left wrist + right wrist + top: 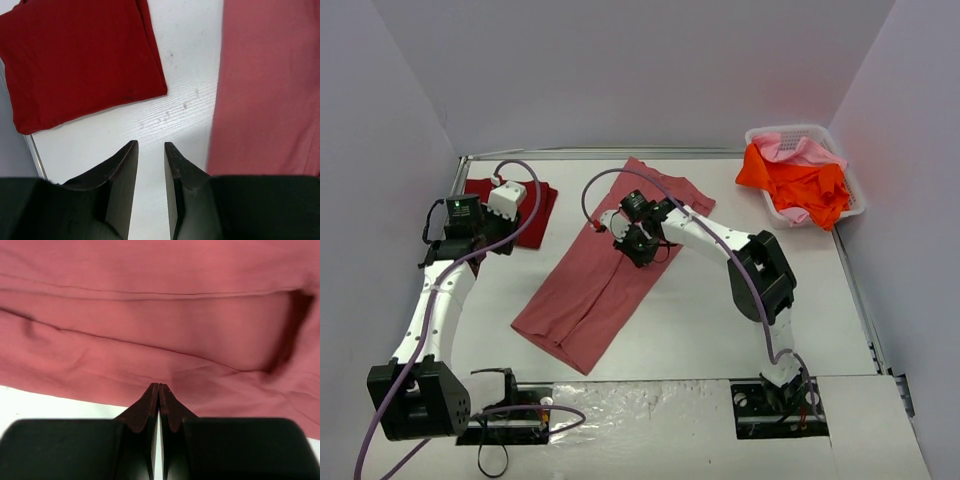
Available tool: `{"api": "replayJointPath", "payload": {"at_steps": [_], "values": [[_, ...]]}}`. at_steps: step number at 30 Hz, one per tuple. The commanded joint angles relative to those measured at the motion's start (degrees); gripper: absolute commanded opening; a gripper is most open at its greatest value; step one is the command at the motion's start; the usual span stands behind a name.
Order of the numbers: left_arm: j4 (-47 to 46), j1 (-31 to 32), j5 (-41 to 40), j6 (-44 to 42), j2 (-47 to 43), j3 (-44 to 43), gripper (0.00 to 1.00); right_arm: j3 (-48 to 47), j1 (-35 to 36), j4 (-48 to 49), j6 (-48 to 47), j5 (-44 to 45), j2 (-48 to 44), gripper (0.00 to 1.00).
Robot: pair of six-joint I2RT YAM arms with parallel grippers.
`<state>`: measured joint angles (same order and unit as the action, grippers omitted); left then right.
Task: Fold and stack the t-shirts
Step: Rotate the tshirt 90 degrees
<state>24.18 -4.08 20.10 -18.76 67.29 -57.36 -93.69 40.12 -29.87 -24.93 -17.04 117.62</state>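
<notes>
White basket holds the orange t-shirt and pink t-shirt, bunched. Right tool – shut, empty, just above the rose-red t-shirt; left tool – spread, empty, above the table

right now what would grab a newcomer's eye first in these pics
The long rose-red t-shirt stretched diagonally across the middle of the table, with the right gripper shut at its edge, hovering empty just above it. Next, the white basket in the far right corner, spilling bright orange cloth, and the folded dark crimson t-shirt at far left.
</notes>
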Motion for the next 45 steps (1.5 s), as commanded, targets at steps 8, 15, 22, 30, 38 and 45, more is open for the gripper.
{"api": "replayJointPath", "payload": {"at_steps": [8,15,22,30,38,45], "values": [[-0.9,-2.8,4.8,1.7,-2.1,-0.2,0.27,2.2,4.4,-3.2,-0.6,0.2,2.4,0.0],[-0.6,-3.3,5.7,1.9,-2.0,-0.3,0.28,4.8,4.4,-3.2,-1.4,2.0,3.7,0.0],[-0.5,-3.4,6.2,1.9,-2.4,-0.2,0.29,6.0,2.8,-3.2,-1.4,5.6,5.8,0.0],[0.5,-3.4,8.2,2.0,-1.9,-0.9,0.32,3.0,-3.7,-3.3,-0.8,8.4,7.9,0.0],[0.8,-3.3,9.2,2.0,-2.0,-1.0,0.34,-2.1,-8.9,-3.8,-2.2,9.7,10.8,0.0],[0.3,-3.3,9.3,2.0,-2.1,-0.4,0.47,-6.9,-13.1,-4.8,-3.2,11.3,13.3,0.0]]}}
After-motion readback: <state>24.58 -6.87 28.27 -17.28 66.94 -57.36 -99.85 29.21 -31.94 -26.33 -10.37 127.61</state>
